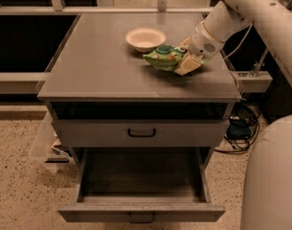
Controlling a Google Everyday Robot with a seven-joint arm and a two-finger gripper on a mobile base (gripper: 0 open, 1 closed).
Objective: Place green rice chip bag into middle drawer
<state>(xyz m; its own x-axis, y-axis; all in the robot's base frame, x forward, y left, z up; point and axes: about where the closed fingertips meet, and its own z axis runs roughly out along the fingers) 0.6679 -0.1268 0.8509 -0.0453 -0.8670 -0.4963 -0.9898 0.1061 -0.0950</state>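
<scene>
The green rice chip bag (pixel 162 56) lies on the grey cabinet top (pixel 97 66), right of centre, just in front of the cream bowl. My gripper (pixel 185 55) comes in from the right, and its beige fingers (pixel 187 65) close around the bag's right end. The bag still seems to rest on the top. The middle drawer (pixel 140 212) is the lower one. It is pulled out towards the camera, and its inside (pixel 140 174) is empty.
A cream round bowl (pixel 145 39) stands just behind the bag. The upper drawer front (pixel 140 133) is closed. Cables (pixel 239 123) lie on the floor at the right. The robot's white body (pixel 272 176) fills the lower right. Clutter (pixel 54 147) sits on the floor at the left.
</scene>
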